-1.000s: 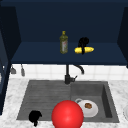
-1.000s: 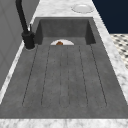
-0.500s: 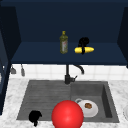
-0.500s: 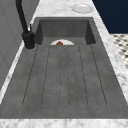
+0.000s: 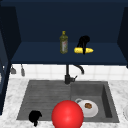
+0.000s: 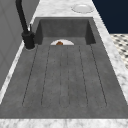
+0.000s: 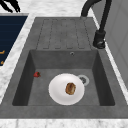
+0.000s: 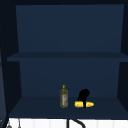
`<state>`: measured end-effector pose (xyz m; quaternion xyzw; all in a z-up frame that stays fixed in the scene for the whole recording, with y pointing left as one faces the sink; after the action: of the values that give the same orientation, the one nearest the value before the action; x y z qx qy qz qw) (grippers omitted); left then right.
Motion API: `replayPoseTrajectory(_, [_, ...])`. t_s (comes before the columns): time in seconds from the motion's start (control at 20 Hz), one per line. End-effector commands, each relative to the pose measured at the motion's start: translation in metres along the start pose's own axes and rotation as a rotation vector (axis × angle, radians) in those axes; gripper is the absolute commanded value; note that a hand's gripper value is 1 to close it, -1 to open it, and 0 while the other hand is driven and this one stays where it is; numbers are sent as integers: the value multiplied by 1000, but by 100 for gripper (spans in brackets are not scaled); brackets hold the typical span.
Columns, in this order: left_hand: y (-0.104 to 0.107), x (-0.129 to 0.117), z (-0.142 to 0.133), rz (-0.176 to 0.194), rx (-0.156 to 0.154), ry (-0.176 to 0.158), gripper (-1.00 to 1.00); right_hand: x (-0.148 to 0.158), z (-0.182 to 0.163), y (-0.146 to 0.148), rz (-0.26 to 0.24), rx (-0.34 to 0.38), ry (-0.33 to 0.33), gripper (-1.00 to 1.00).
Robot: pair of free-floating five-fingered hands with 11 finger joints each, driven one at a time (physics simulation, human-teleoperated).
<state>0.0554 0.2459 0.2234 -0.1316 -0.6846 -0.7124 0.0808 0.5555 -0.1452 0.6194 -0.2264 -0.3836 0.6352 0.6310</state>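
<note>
One yellow corn cob [image 5: 83, 50] lies on the dark blue cabinet shelf [image 5: 37, 53], the right hand [image 5: 83, 42] above it, fingers opened, one still in front of its middle. One olive-green glass bottle [image 5: 63, 43] stands at its nine o'clock; its label is unreadable. The left hand [image 5: 35, 116] hovers at the grey sink's [image 5: 106, 95] seven o'clock corner; I cannot tell its fingers' state.

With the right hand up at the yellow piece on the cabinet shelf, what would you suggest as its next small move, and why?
Probably lift the hand slightly. The right hand seems already open and rising off the corn cob, which still lies on the cabinet shelf beside the oil bottle. A straight rise should keep it off the bottle.
</note>
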Motion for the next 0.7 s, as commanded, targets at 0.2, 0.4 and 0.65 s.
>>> replayPoseTrajectory(0.2, [0, 0, 0, 0, 0, 0, 0, 0, 2, -2, 12, -40, -2, -100])
replayPoseTrajectory(0.4, [0, 0, 0, 0, 0, 0, 0, 2, 9, -12, 18, -34, -4, -100])
replayPoseTrajectory(0.65, [0, 0, 0, 0, 0, 0, 0, 6, 19, -29, 30, -15, 0, -100])
